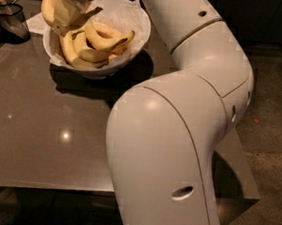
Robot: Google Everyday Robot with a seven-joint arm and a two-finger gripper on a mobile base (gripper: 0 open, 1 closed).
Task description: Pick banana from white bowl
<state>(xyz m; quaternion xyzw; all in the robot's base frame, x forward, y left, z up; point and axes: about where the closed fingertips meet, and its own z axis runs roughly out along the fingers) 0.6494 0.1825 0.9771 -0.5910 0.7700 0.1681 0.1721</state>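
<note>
The white bowl (133, 38) with its crinkled paper lining stands at the far end of the brown table (43, 129). Several yellow bananas (101, 40) lie in it. My gripper (74, 4) hangs over the bowl's left rim at the top of the view, shut on one banana (53, 10). That banana is raised above the rim and pokes out to the left, clear of the others. The gripper's fingers are in front of the fruit and hide its middle.
My big white arm (180, 118) fills the right half of the view and hides the table's right side. A dark mesh holder (7, 17) stands at the far left next to the bowl, with white paper (36, 23) between them. The floor (276, 113) lies to the right.
</note>
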